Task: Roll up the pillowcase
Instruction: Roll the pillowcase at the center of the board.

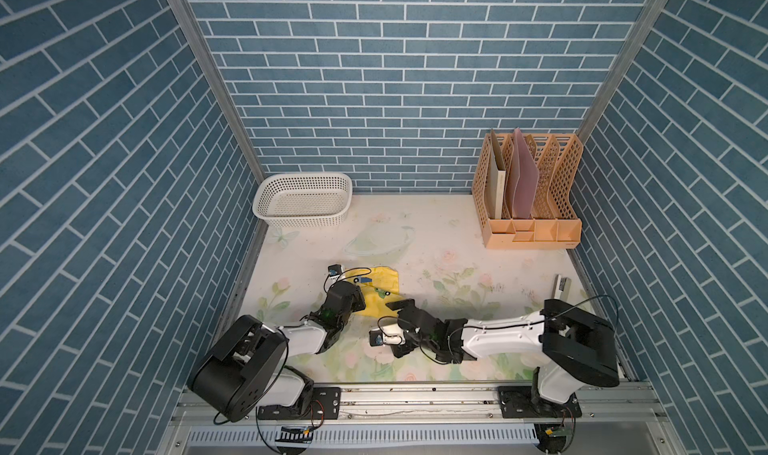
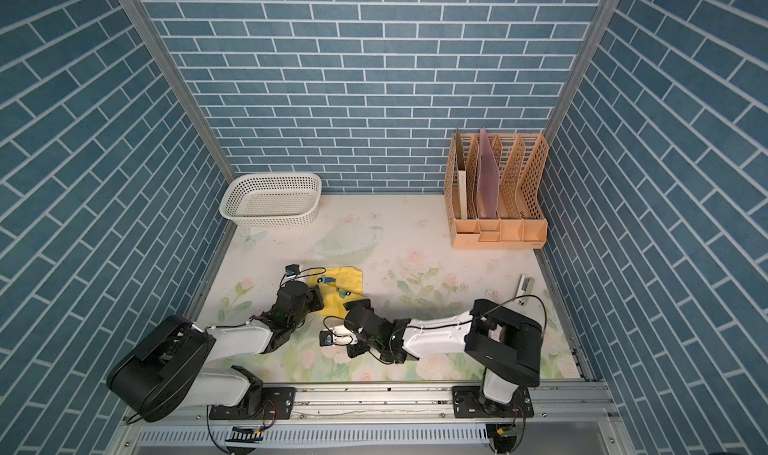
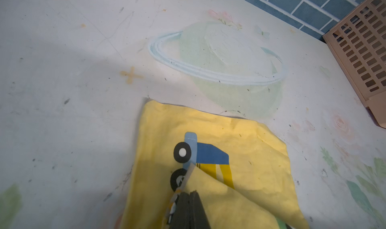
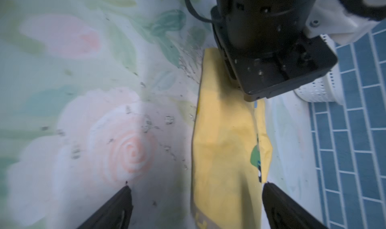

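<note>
The yellow pillowcase lies folded small on the floral table covering, left of centre, in both top views. In the left wrist view a blue truck print shows on the pillowcase. One flap of it is lifted in a fold that runs up into my left gripper. That gripper is shut on this thin edge. From above, its black body covers the cloth's left part. My right gripper is open wide at the cloth's right end. The pillowcase lies between its fingers, nearer one fingertip, and neither touches it.
A white perforated basket stands at the back left. A tan file organizer holding folders is at the back right. A small grey device lies near the right wall. Blue brick walls enclose three sides.
</note>
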